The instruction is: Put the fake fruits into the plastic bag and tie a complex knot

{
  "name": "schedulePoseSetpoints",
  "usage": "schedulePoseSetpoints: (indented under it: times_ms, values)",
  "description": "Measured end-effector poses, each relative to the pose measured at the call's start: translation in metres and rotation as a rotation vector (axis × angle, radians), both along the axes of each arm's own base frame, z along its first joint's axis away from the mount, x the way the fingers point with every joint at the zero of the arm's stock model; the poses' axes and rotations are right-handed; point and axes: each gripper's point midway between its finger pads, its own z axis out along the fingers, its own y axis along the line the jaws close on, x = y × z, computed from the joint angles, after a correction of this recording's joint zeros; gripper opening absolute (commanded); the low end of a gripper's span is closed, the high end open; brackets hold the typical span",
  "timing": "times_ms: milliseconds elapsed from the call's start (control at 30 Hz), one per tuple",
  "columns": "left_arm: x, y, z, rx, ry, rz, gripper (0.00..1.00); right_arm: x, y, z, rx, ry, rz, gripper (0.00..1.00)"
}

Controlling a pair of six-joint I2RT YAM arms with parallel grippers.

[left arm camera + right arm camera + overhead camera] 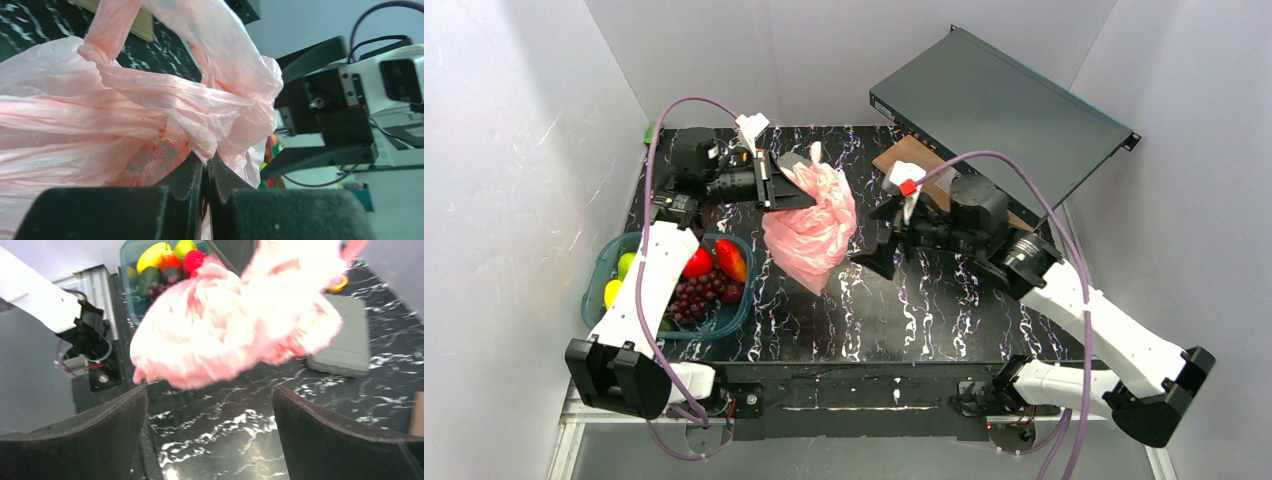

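The left hand (206,172) is pinched shut on a fold of the bag (125,115). Its two fingers meet with thin pink plastic caught between them, near the bag's bunched upper part. From above, this hand (776,185) grips the bag (816,228) at its upper left side. The rest of the bag hangs down from there above the tabletop (904,320). Above the grip a twisted band of handle crosses the crumpled plastic. Whether it is knotted cannot be told.

The right hand (210,390) is spread wide, with nothing between its fingers. It faces the bag (235,325), which looks blurred in this view. From above, this hand (872,258) sits just right of the bag's lower part, close to it but apart.

The fruits (704,280) lie in a teal tub (596,280), left of the bag and under the left arm. There are red ones, a dark grape bunch and yellow-green ones. Whether any fruit is inside the bag cannot be told through the plastic.

A flat grey pad (345,340) lies on the tabletop just beside the bag's far side. Well right of the bag and behind it, a large dark box (1004,110) rests tilted at the back edge.
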Motion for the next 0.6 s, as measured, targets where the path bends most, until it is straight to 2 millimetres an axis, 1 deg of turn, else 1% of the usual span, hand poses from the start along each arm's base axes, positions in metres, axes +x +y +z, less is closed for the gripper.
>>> schedulePoseSetpoints:
  times_ms: [167,200,233,333,367,400,467,533,600]
  values:
    - [-0.003,-0.027,0.003,-0.090,0.051,-0.073,0.00,0.001,0.034,-0.019,0.022,0.178,0.009,1.00]
    - [-0.005,-0.032,0.006,-0.099,0.045,-0.089,0.00,0.003,0.038,-0.022,0.027,0.204,0.006,0.93]
    - [-0.009,-0.037,0.010,-0.109,0.037,-0.108,0.00,0.005,0.043,-0.025,0.033,0.231,0.001,0.78]
    - [-0.017,-0.046,0.024,-0.148,0.012,-0.159,0.00,0.010,0.052,-0.029,0.047,0.266,-0.006,0.20]
    - [-0.019,-0.047,0.027,-0.159,0.009,-0.169,0.00,0.011,0.053,-0.031,0.047,0.271,-0.008,0.05]
    - [-0.020,-0.046,0.031,-0.171,0.007,-0.176,0.00,0.012,0.053,-0.032,0.044,0.268,-0.010,0.01]
    - [-0.014,-0.036,0.037,-0.188,0.009,-0.164,0.00,0.014,0.050,-0.034,0.037,0.251,-0.023,0.01]
    - [-0.005,-0.019,0.041,-0.203,0.012,-0.135,0.00,0.018,0.041,-0.039,0.025,0.216,-0.062,0.01]
    - [0.005,0.005,0.045,-0.213,0.017,-0.102,0.00,0.022,0.027,-0.041,0.020,0.171,-0.101,0.01]
